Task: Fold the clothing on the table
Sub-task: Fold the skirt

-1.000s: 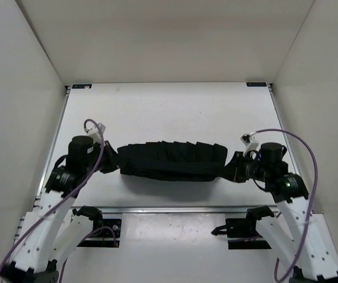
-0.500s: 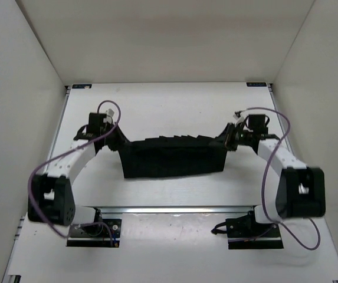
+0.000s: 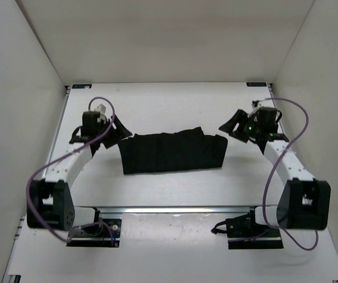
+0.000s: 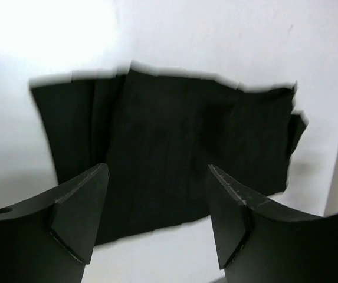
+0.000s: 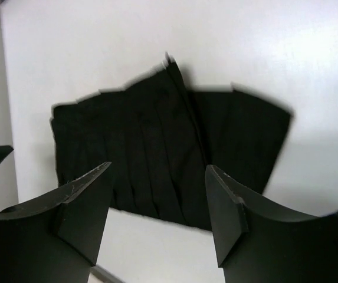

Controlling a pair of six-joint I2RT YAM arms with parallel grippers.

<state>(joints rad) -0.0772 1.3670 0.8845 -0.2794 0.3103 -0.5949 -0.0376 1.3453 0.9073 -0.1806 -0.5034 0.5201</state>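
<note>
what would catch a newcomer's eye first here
The black pleated clothing stands out most, lying flat in the middle of the white table. An arm flanks each end of it, with the left pincer and the right pincer near its far corners, both open and holding nothing.

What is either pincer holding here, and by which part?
Nothing. The left pincer and right pincer stand open, apart from the clothing on the table.

One black pleated garment (image 3: 171,152) lies at centre frame on one white desk (image 3: 169,106), flanked by two robot arms, the left arm (image 3: 68,163) at frame left, the right arm (image 3: 281,161) at frame right.
</note>
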